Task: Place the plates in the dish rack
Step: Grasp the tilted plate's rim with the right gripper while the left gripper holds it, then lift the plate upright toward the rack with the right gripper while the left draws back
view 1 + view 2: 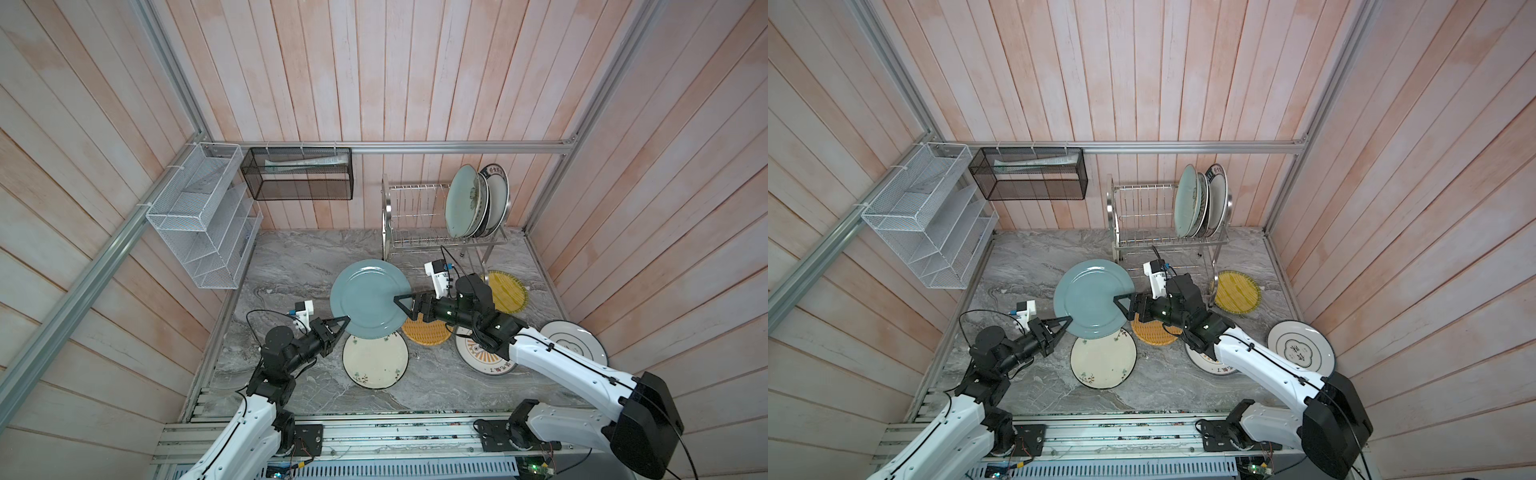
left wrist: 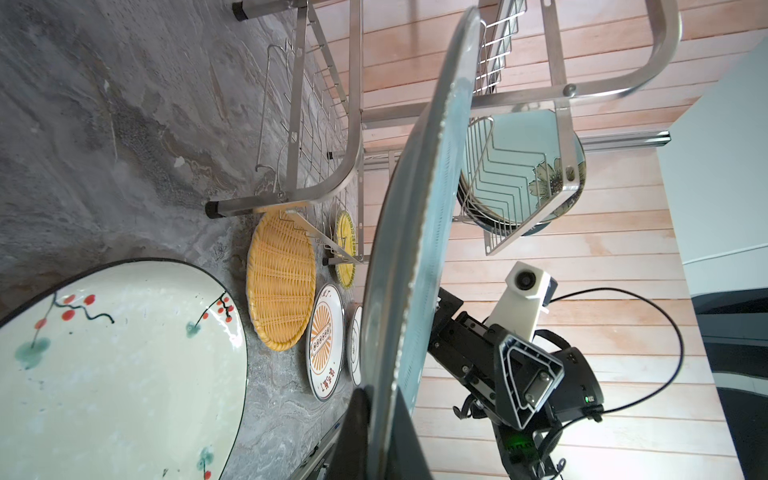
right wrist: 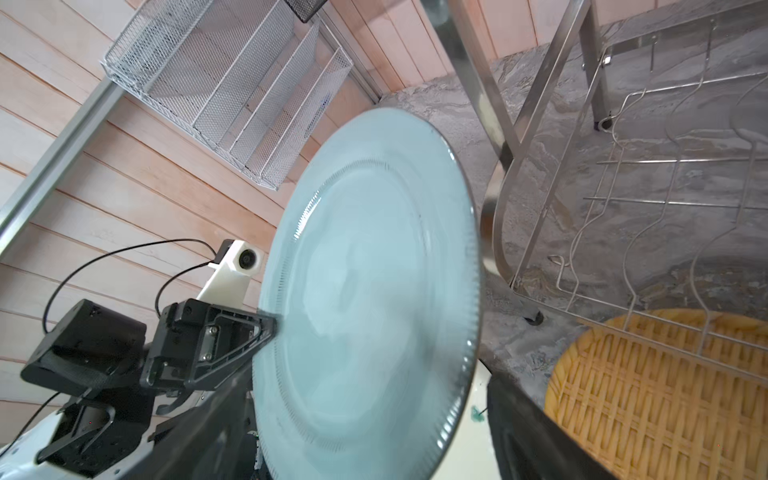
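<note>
While my left gripper pinches one rim of the grey-blue plate, my right gripper straddles the opposite rim, jaws apart, not yet gripping.
Plate hangs between my two tools, clear of the table. I judge this a hand-across, since the dish rack stands just beyond my right gripper, well off from my left. Three plates stand on edge in it, the teal floral plate foremost. Cream floral plate lies under my left gripper, woven-pattern plate under my right. Writing: Chinese characters on the sunburst plate and the blue-ringed plate behind my right gripper, too small to read. No brand seen.
</note>
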Robot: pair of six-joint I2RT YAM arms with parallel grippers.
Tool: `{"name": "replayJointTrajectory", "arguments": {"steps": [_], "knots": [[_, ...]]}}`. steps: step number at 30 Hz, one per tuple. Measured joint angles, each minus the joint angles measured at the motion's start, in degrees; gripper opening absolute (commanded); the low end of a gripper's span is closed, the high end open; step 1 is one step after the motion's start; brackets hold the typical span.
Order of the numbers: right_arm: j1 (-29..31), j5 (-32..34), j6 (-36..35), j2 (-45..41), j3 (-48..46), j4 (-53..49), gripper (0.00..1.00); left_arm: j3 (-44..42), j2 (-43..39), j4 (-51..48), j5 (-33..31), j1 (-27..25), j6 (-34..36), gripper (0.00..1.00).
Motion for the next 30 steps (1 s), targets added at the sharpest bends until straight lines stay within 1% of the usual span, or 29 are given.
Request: {"name": "replayJointTrajectory", "arguments": {"steps": [3, 6, 10, 15, 16, 17, 19, 22, 25, 30], "knots": [[-2.5, -2.0, 1.1, 0.3, 0.7, 0.3, 0.73, 0.0, 0.5, 0.7, -0.2, -0.2, 0.0, 0.0], [-4.0, -3.5, 1.7, 1.6, 1.8, 0.1, 0.7, 0.0, 0.6, 1.4, -0.5, -0.3, 0.0, 0.0], [-4.1, -4.9, 1.6, 2.7, 2.4, -0.7, 0.67, 0.0, 0.7, 1.9, -0.4, -0.4, 0.0, 0.0], [-4.1, -6.5, 1.1, 3.7, 3.2, -1.7, 0.57, 0.0, 1.3, 2.8, -0.2, -0.5, 0.0, 0.0], [-4.1, -6.7, 1.0, 3.8, 3.4, -1.7, 0.53, 0.0, 1.6, 2.9, -0.1, -0.5, 0.1, 0.0], [-4.1, -6.8, 0.8, 3.9, 3.6, -1.9, 0.47, 0.1, 1.9, 2.9, 0.1, -0.5, 0.1, 0.0], [-4.4, -6.9, 0.6, 4.2, 3.6, -2.2, 0.41, 0.3, 2.3, 3.1, 0.3, -0.5, 0.4, 0.0], [-4.6, -7.3, 0.5, 4.5, 3.7, -2.4, 0.38, 0.8, 2.5, 3.2, 0.6, -0.5, 0.7, 0.0], [-4.6, -7.9, 0.5, 4.5, 3.7, -2.5, 0.37, 0.9, 2.5, 3.5, 1.0, -0.5, 1.1, 0.0], [-4.7, -8.7, 0.5, 5.1, 4.1, -3.0, 0.31, 1.3, 2.7, 3.6, 1.8, -0.5, 1.8, 0.0]]}}
